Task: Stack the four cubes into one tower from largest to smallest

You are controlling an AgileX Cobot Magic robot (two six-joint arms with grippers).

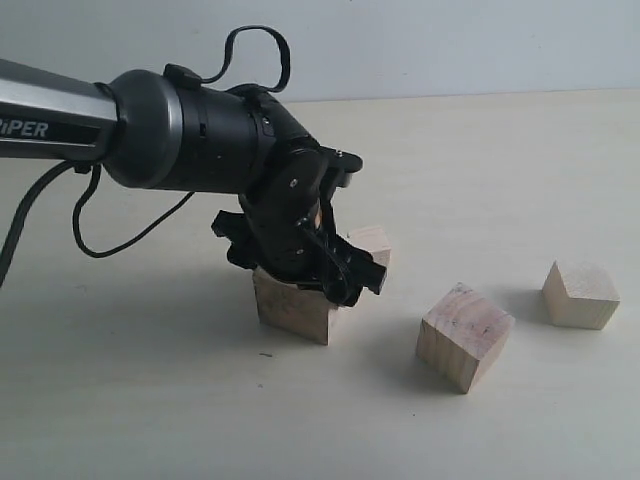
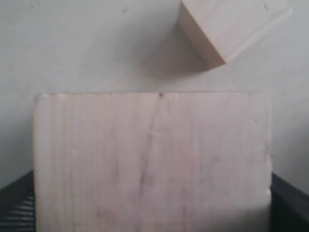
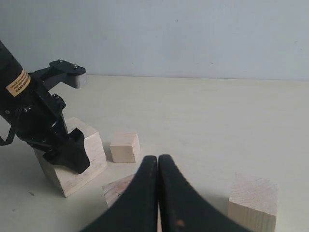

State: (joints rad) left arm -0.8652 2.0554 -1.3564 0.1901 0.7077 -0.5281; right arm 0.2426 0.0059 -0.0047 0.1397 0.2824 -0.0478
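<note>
The largest cube (image 1: 292, 308) rests on the table with my left gripper (image 1: 322, 288) down over it. In the left wrist view this cube (image 2: 152, 159) fills the lower middle of the picture, and a black finger (image 2: 17, 205) lies tight against each side with no gap. The smallest cube (image 1: 372, 243) sits just behind it. The second cube (image 1: 463, 335) lies to the right, and a paler third cube (image 1: 580, 295) lies farther right. My right gripper (image 3: 158, 159) is shut and empty, held off to the side; it is out of the exterior view.
The left arm's thick black wrist and its looping cable (image 1: 150, 130) reach in from the left above the table (image 1: 150, 420). A pale wall (image 1: 450, 40) runs behind the table's far edge.
</note>
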